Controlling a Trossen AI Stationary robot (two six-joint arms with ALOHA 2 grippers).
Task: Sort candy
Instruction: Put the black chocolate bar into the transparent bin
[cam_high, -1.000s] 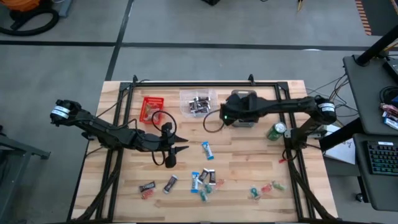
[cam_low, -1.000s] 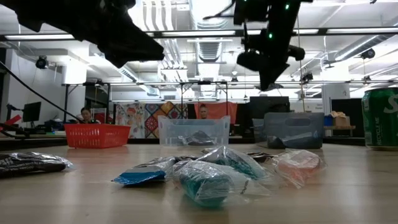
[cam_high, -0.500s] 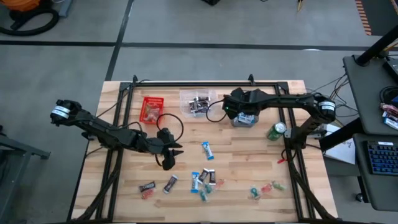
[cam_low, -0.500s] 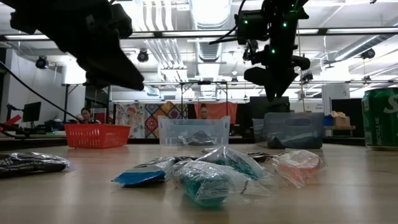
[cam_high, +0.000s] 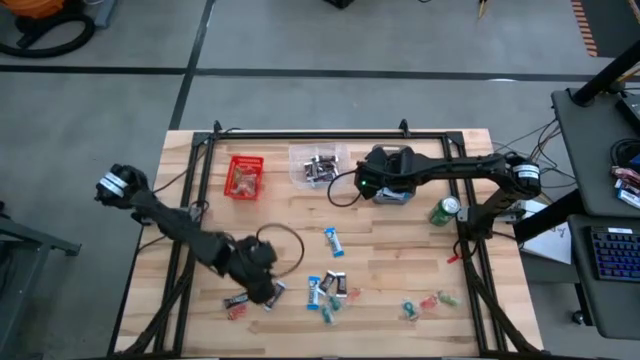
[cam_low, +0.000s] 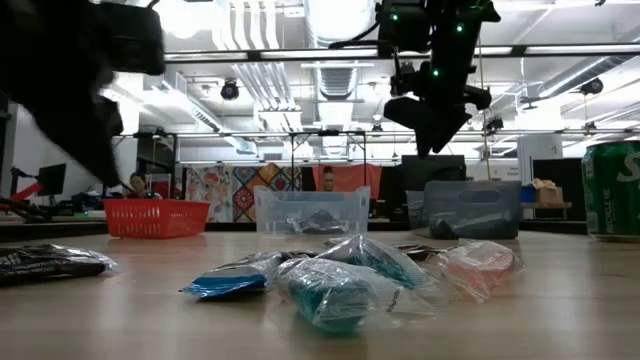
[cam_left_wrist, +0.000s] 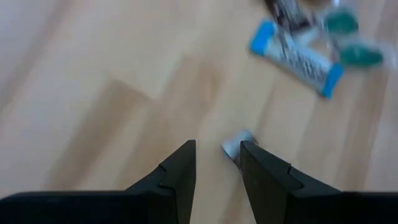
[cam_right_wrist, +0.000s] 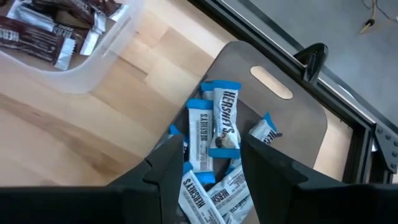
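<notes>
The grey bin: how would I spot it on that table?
Look along the wooden table's far edge, where three bins stand in a row. The grey plastic bin is the rightmost one, under the right claw. It alone holds blue-and-white wrapped candy bars.

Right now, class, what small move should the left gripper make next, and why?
Probably ease down a little and close. The left gripper is open low over the table, with the end of a candy below its fingers but not yet pinched. The right gripper hangs open over the grey bin, so it is no obstacle.
</notes>
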